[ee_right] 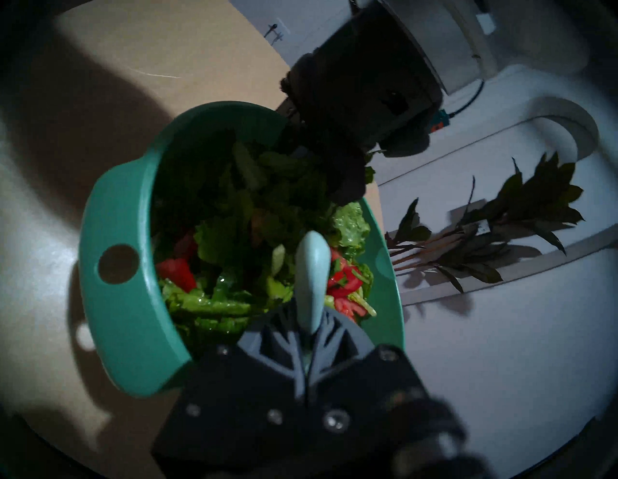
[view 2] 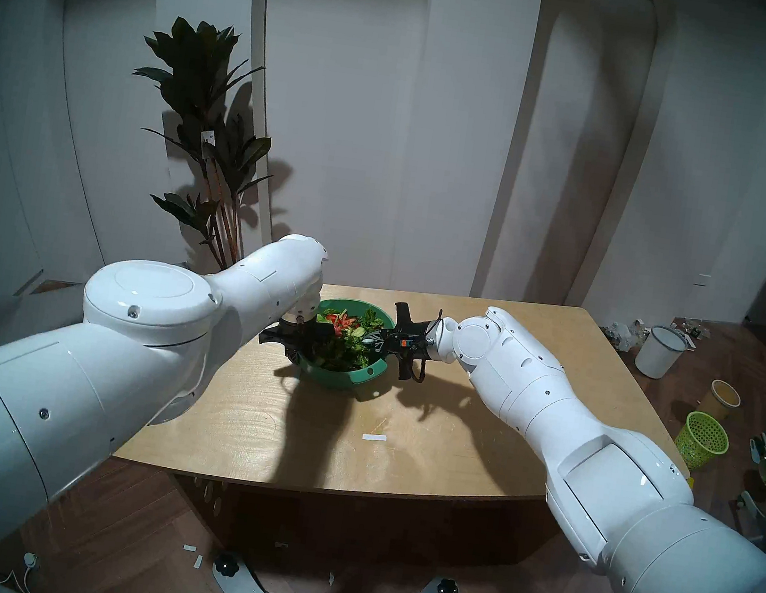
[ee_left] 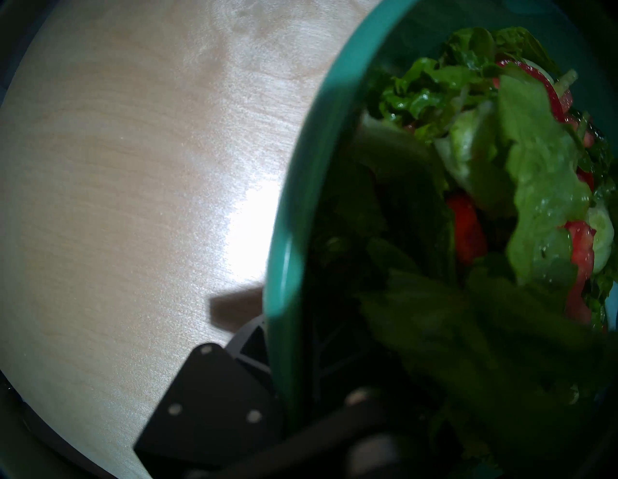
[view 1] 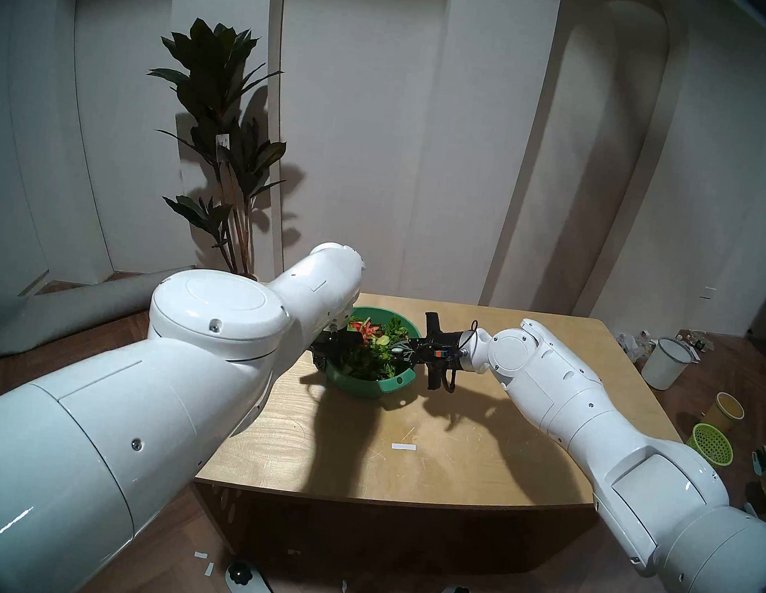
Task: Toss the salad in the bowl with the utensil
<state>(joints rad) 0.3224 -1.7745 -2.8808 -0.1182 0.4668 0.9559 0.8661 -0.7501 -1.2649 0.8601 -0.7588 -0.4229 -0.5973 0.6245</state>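
Green bowl [view 1: 396, 381] near the wooden table's [view 1: 470, 470] far middle, salad [view 1: 376, 348] heaped inside, left gripper [ee_left: 284, 384] clamped on the bowl's rim, right gripper [ee_right: 309, 338] clenched on a pale mint spoon [ee_right: 311, 267], spoon head over the salad.

Two glossy white, rounded arms with small silver screws end in black tools with looping black cables.

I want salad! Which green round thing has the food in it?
The green bowl on the table. The lime basket on the floor is empty mesh.
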